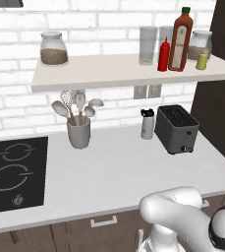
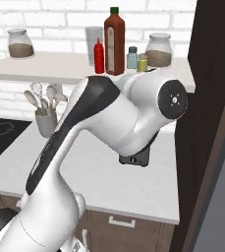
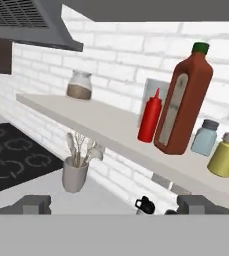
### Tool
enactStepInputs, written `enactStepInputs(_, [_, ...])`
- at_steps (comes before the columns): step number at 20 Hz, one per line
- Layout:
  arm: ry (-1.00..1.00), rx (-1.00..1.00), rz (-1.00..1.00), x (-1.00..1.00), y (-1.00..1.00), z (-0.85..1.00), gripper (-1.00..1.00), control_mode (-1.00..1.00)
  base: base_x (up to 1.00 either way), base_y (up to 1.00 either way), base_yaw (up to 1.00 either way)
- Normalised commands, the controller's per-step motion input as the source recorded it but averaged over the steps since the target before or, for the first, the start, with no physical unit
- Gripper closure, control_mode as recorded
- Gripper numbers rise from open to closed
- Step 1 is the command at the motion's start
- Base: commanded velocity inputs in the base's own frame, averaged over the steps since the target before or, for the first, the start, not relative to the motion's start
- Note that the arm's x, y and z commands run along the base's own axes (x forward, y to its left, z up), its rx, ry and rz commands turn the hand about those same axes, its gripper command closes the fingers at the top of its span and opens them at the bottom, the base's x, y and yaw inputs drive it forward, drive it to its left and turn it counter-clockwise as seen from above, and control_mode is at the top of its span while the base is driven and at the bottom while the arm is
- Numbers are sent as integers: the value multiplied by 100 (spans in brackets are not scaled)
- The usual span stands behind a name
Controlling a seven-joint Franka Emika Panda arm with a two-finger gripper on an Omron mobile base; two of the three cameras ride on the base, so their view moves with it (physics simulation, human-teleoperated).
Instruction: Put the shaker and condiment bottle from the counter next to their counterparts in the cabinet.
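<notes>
At upper right of left base view, condiment bottle (image 1: 163, 54) and shaker (image 1: 202, 60) seen on cabinet (image 1: 109, 74) flanking tall sauce bottle (image 1: 180, 40); placement judged done. Pincer (image 3: 114, 204) fingers spread apart, nothing held. Retreat over surface (image 1: 124, 172) called for next.

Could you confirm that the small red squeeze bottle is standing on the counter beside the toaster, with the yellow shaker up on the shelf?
Not quite: the red squeeze bottle stands on the shelf beside the tall sauce bottle, as the left base view shows. The yellow shaker is indeed on the shelf.
</notes>
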Motion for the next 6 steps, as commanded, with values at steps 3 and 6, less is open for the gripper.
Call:
enactStepInputs(3, [-2,0,0,-84,43,0,-100,-100,0,0,0])
enactStepInputs(6, [-3,0,0,-91,37,0,-100,-100,0,0,0])
